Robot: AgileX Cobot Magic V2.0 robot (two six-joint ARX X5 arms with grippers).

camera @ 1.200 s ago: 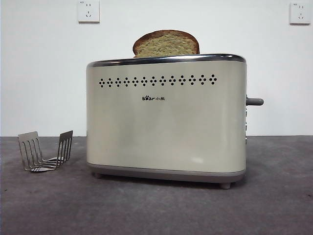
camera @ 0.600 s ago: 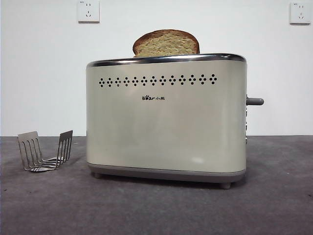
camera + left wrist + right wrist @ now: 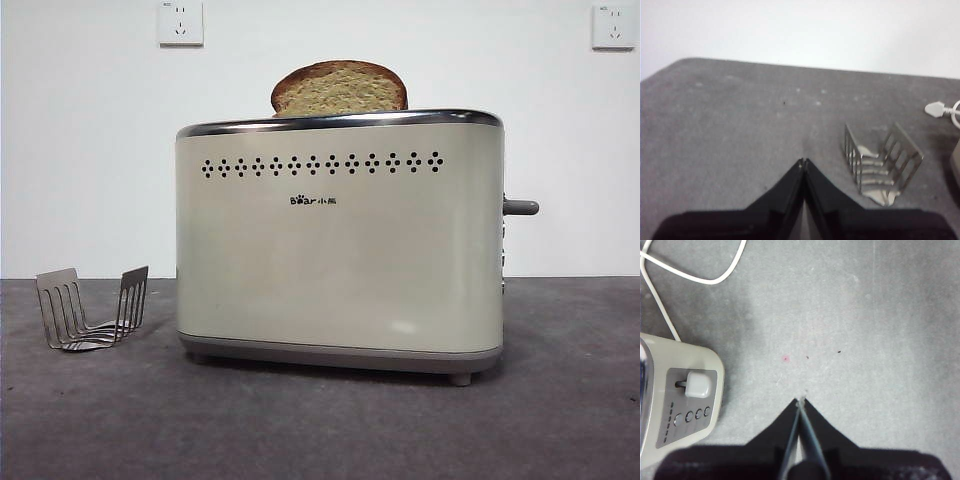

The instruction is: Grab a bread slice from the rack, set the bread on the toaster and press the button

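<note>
Currently we see the slice of bread (image 3: 339, 88) standing upright in the toaster (image 3: 340, 260), rounded top above the chrome rim. Its button (image 3: 521, 207) juts from the narrow side. We note the rack (image 3: 92, 308) empty on the worktop (image 3: 560, 420). Left gripper (image 3: 803, 162) and right gripper (image 3: 801, 401): jaws closed, holding nothing.

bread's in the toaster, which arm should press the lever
Right, most likely. The right gripper, jaws shut, hovers beside the toaster's narrow side, with the button in its view. The left gripper hangs near the rack, on the toaster's far side.
</note>
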